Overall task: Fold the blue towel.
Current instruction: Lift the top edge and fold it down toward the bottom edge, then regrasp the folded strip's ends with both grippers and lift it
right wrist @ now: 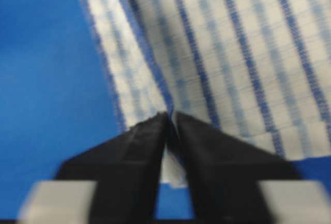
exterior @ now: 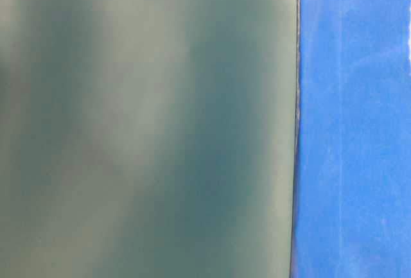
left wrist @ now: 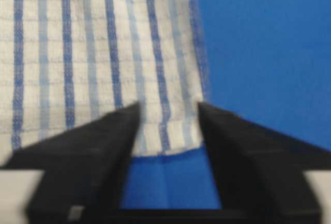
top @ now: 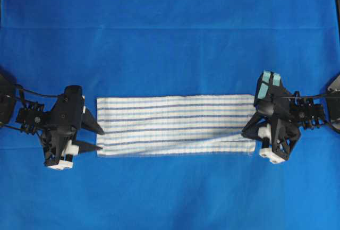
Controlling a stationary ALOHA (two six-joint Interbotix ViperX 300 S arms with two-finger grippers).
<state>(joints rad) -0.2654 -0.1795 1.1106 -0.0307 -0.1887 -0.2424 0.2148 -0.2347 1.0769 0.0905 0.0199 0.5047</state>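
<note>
Towel (top: 175, 125) lies folded into a long strip mid-table on the blue sheet (top: 170, 28), left gripper (top: 98, 138) parted at its left end, right gripper (right wrist: 169, 123) nearly pinched on the right corner, which should release cleanly without dragging the fold.

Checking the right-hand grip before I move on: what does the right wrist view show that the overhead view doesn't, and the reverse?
Right wrist only: the right tool closed to a sliver, pinching the hem of the blue towel.
Overhead only: the whole towel as a long flat strip, and the left tool at its left end, jaws apart.
Both: the striped towel on the blue sheet, with a skewed layer at the corner by the right tool.
</note>
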